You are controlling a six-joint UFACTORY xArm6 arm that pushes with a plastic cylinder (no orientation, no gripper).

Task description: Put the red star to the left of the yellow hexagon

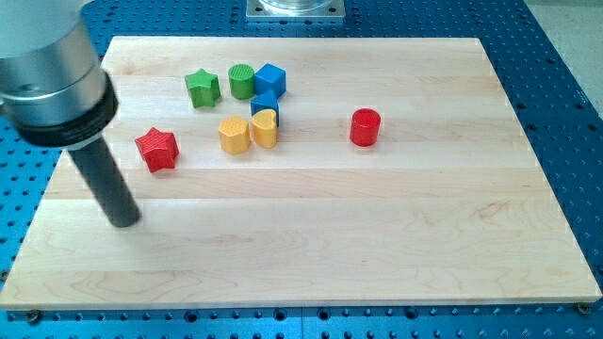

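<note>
The red star [156,149] is located on the left part of the pale wooden desk [311,254], to the view's left of the yellow hexagon [233,135], with a clear gap between them. No long axis is exhibited by the star; one point is directed toward the view's top. The tool is a plain dark rod without jaws. My tip [124,222] is positioned below and left of the star, not touching it. A yellow heart [265,127] adjoins the hexagon. All blocks appear matte. No writing is legible.

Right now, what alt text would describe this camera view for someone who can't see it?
My tip rests on a wooden board, below and left of the red star. To the star's right sit the yellow hexagon, a yellow heart, green and blue blocks, and a red cylinder.
</note>
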